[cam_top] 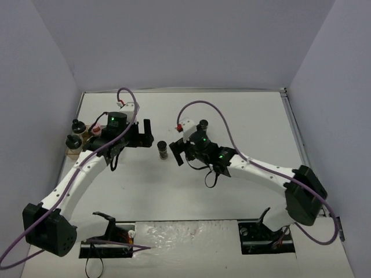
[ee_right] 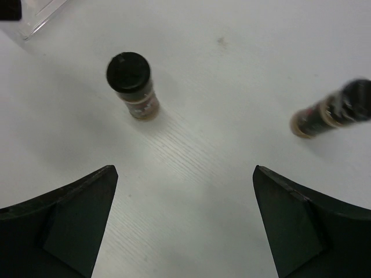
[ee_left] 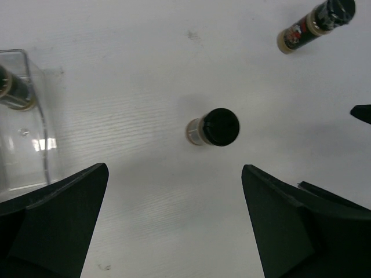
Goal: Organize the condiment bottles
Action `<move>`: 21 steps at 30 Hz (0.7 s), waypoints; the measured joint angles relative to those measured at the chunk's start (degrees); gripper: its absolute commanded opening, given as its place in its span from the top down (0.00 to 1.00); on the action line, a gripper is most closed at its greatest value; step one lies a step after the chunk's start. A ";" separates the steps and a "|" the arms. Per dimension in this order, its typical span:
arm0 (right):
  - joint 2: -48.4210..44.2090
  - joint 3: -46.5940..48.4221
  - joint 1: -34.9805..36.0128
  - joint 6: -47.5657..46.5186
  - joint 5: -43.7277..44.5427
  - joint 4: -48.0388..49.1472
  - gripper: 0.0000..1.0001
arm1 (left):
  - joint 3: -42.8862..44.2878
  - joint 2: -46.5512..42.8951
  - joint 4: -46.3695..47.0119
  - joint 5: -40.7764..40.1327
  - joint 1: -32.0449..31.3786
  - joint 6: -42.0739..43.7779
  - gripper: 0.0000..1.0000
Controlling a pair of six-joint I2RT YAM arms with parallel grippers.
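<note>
From above, the tray sits at the left edge of the table. Two black-capped jars stand in it. Paler caps show next to them, partly behind my left arm, so I cannot give a full count. The mid jar stands upright on the bare table between the left pincer and the right pincer, nearer the right one. The far jar stands just behind my right wrist.

On the left wrist camera, the left pincer is spread wide with nothing between its fingers. The mid jar is straight ahead with its cap toward the lens, apart from both fingers. The far jar shows at the top right. The tray is at the left with one dark jar inside.

On the right wrist camera, the right pincer is also wide and empty. The mid jar stands ahead and to the left, clear of the fingers. The far jar is off to the right, too blurred to read. A corner of the tray shows at the top left.

I judge the job partway done. Some jars are in the tray, and at least these two are on the table, waiting to go in. The mid jar looks well placed for my left arm to take to the tray.
</note>
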 measured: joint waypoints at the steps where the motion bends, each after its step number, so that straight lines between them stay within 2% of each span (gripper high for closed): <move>1: -3.71 -2.08 -0.66 0.40 1.30 -0.74 0.00 | 0.00 0.77 0.60 -0.85 -1.98 -0.95 0.03; 6: -18.12 -9.44 -5.56 2.63 6.07 -3.47 0.00 | 0.10 6.40 3.54 -8.37 -12.18 -5.33 0.03; 9: -24.92 -12.56 -8.25 3.85 8.16 -5.21 0.00 | 0.56 10.95 4.29 -11.72 -15.00 -7.02 0.03; 14: -31.48 -15.57 -9.58 5.50 10.64 -6.68 0.00 | 3.82 18.73 3.43 -17.86 -16.24 -9.46 0.03; 21: -33.82 -17.77 -9.81 6.93 11.56 -8.12 0.00 | 5.53 24.94 3.53 -21.20 -16.51 -11.70 0.20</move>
